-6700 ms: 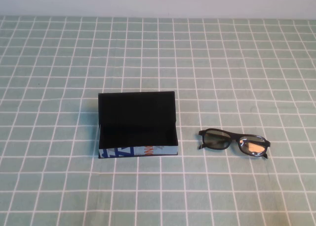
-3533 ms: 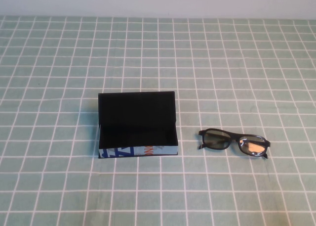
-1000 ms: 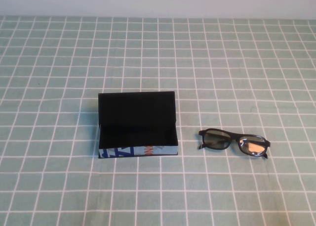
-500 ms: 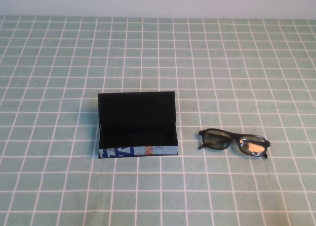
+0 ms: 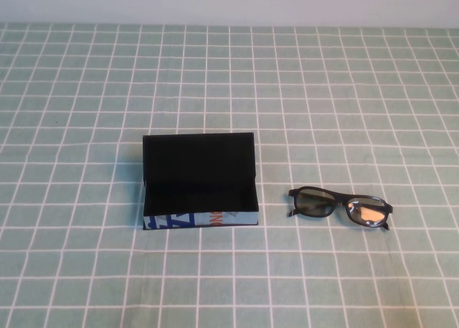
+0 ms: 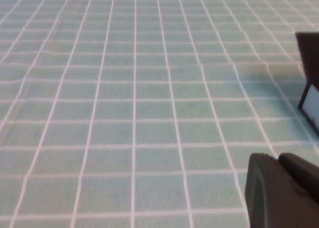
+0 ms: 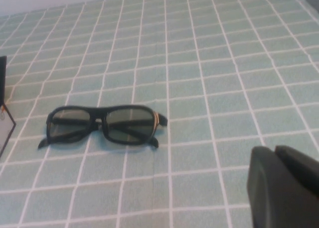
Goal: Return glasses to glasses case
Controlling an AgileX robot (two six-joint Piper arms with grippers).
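Glasses (image 5: 340,207) on table (image 5: 323,91), right of open glasses case (image 5: 199,190), apart.

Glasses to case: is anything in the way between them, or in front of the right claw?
Nothing visible. Bare tablecloth separates the glasses from the open glasses case. The right claw, shut, faces them unobstructed; the left claw is well short of the case.

both claws moving above the table, right claw (image 7: 284,188) closed, left claw (image 6: 281,190) unclear.
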